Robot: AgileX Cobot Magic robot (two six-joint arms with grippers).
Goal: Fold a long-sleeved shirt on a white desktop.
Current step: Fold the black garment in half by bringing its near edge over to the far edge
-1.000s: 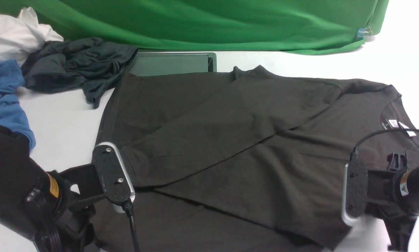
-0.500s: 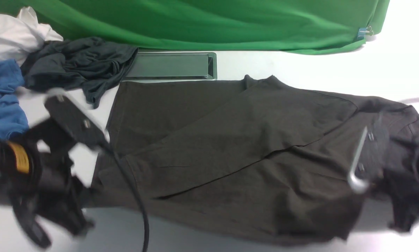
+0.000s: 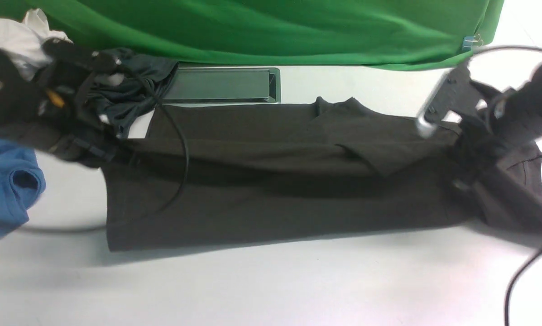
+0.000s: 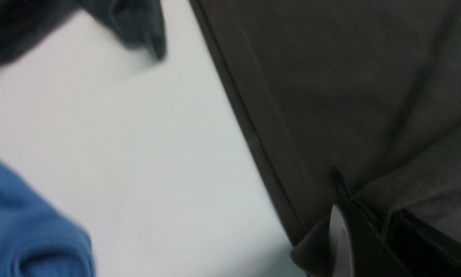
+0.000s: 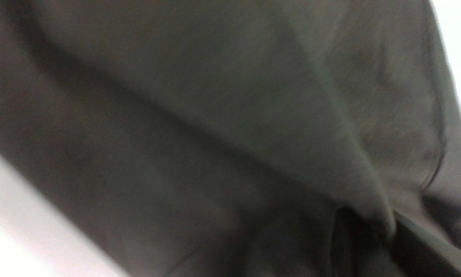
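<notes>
The black-brown long-sleeved shirt stretches across the white desktop in the front view, its near half raised off the table and pulled taut between both arms. My left gripper is shut on the hem end, close to the dark grey-green garment. In the left wrist view, fabric bunches around one pale finger. My right gripper is shut on the shoulder end, and cloth fills its wrist view. The neck label and chest print are hidden. The picture is motion-blurred.
A dark grey-green garment, a blue tee and white cloth lie at the far left, under and beside my left arm. A dark recessed tray sits behind the shirt. The green backdrop closes off the back.
Both grippers rose from the near edge and swung toward the back, carrying the shirt's near edge up and over. The crossed sleeves are now mostly covered by the lifted fabric.
</notes>
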